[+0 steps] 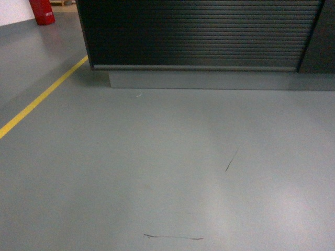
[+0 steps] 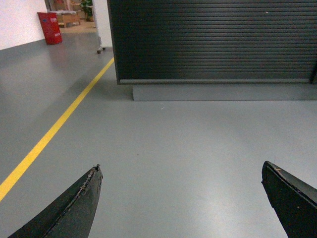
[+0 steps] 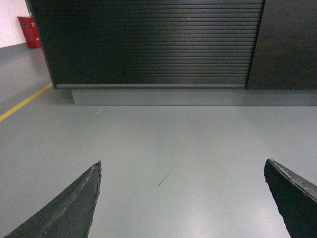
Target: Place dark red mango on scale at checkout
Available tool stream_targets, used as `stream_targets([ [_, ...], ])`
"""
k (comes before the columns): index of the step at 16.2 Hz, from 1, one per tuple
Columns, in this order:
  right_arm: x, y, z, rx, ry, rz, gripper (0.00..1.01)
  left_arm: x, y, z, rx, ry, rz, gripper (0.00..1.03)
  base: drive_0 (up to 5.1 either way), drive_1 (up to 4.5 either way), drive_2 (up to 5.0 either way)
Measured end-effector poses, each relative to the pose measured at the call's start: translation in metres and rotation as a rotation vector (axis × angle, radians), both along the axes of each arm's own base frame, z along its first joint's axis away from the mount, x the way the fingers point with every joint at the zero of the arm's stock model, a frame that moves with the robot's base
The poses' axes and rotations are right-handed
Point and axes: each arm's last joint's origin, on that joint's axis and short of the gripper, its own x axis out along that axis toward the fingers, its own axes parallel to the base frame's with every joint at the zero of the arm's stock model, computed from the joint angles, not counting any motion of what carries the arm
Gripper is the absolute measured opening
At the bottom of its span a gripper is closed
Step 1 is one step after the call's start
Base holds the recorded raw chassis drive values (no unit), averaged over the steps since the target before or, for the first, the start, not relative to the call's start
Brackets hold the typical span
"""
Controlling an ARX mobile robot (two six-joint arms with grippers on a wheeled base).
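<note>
The checkout (image 1: 201, 34) is being faced across grey floor (image 1: 167, 172), only its ribbed front panel being shown; its top is cut off in every view, so neither mango nor scale is being seen. The left gripper (image 2: 181, 198) and right gripper (image 3: 182, 198), missed by the head view, are being held wide apart, gripping nothing. A yellow line (image 2: 54, 129) is being shown longest by the left wrist view

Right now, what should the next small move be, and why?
Probably roll the base closer to the checkout: only its ribbed front and grey floor show, no mango or scale. Left gripper and right gripper are open and empty.
</note>
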Motion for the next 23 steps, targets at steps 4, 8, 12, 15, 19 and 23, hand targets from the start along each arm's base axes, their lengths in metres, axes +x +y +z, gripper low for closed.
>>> stream_targets([
  [4, 0.0000, 0.0000, -0.0004, 0.000, 0.004, 0.000, 0.98, 0.0000, 0.0000, 0.0002, 0.000, -0.002, 0.000, 0.98, 0.2, 4.48, -4.2],
  [8, 0.0000, 0.0000, 0.0001, 0.000, -0.002, 0.001, 0.98, 0.0000, 0.0001, -0.0004, 0.000, 0.003, 0.002, 0.98, 0.2, 4.48, -4.2],
  [12, 0.0000, 0.0000, -0.0004, 0.000, 0.004, 0.000, 0.98, 0.0000, 0.0000, 0.0000, 0.000, -0.001, -0.001, 0.98, 0.1, 4.39, -4.2],
  [15, 0.0000, 0.0000, -0.0002, 0.000, 0.002, 0.000, 0.98, 0.0000, 0.0000, -0.0001, 0.000, 0.000, -0.001, 0.98, 0.0, 4.31, -4.3],
  [19, 0.0000, 0.0000, 0.0000, 0.000, 0.000, 0.000, 0.98, 0.0000, 0.0000, 0.0002, 0.000, -0.003, 0.000, 0.98, 0.0, 4.31, -4.3],
  [23, 0.0000, 0.0000, 0.0000, 0.000, 0.000, -0.001, 0.98, 0.0000, 0.0000, 0.0002, 0.000, -0.003, 0.000, 0.98, 0.0, 4.31, -4.3],
])
